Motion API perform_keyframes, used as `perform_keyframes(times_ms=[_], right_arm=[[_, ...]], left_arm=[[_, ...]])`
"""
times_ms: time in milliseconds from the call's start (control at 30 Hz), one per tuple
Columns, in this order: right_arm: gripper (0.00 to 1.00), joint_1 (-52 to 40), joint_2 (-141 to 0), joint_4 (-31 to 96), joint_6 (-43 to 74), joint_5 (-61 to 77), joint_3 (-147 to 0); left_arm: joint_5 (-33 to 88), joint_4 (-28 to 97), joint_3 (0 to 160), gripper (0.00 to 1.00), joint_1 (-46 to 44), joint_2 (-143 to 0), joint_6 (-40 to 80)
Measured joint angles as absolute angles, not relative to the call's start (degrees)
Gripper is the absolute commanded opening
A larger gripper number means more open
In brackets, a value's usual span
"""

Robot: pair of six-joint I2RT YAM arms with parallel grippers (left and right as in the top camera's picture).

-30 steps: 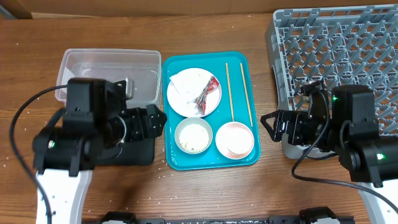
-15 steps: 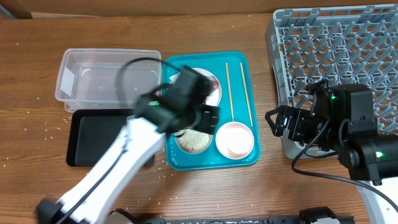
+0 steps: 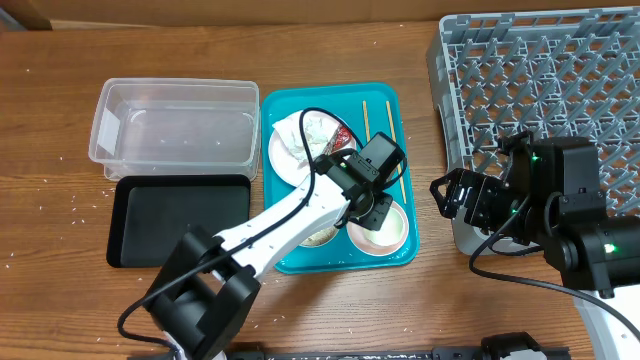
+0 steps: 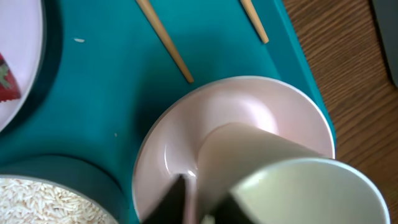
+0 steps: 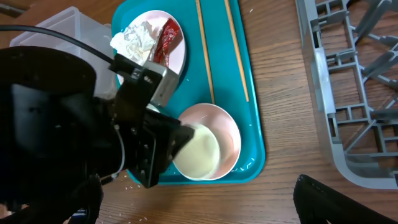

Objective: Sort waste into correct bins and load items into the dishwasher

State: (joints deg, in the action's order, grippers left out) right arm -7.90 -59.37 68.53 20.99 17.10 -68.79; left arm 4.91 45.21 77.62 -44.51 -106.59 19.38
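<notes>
Nearest, at 5 o'clock on the teal tray (image 3: 330, 263), sat the pink bowl (image 4: 249, 112), with the small white cup (image 4: 273, 168) tipped over inside it. The cup's base lay toward the bowl's middle, and in the left wrist view its mouth opened toward 5 o'clock. The left fingers (image 4: 177, 202) were down in the bowl with one dark finger against the cup's side. They stood only a little open, and I cannot tell whether they gripped it.

The right fingers (image 5: 329, 202) hung spread wide and empty over the desk (image 3: 300, 50), at 3 o'clock from the tray. At the tray's 7 o'clock, the white bowl (image 4: 74, 171) held rice (image 4: 37, 199).

Farther off, at 11 o'clock, the plate (image 3: 288, 155) carried the napkin (image 5: 137, 37) and the wrapper (image 5: 163, 40). The two chopsticks (image 3: 365, 118) lay parallel at 1 o'clock, their long axes running 6 to 12.

The black tray (image 3: 180, 205) lay at 8 o'clock from the teal tray and the clear tub (image 3: 105, 130) at 10. The grey rack (image 3: 540, 70) stood at 2 o'clock.
</notes>
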Motion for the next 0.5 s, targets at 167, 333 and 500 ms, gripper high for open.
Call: perform_keyframes(times_ms=[167,333,500], right_arm=[[1.00,-7.90,-59.37,68.55,21.02,17.08,-68.79],[1.00,-7.90,-59.37,68.55,20.99,17.04,-68.79],[1.00,-7.92,-59.37,68.45,21.02,16.95,-68.79]], left_arm=[[5.32,48.21,79.15,0.04,-44.31,-106.65,19.53],[7.22,54.98,85.21,0.04,-42.15,-105.06,19.73],[20.78,56.51,87.59,0.04,-34.17,-98.13,18.20]])
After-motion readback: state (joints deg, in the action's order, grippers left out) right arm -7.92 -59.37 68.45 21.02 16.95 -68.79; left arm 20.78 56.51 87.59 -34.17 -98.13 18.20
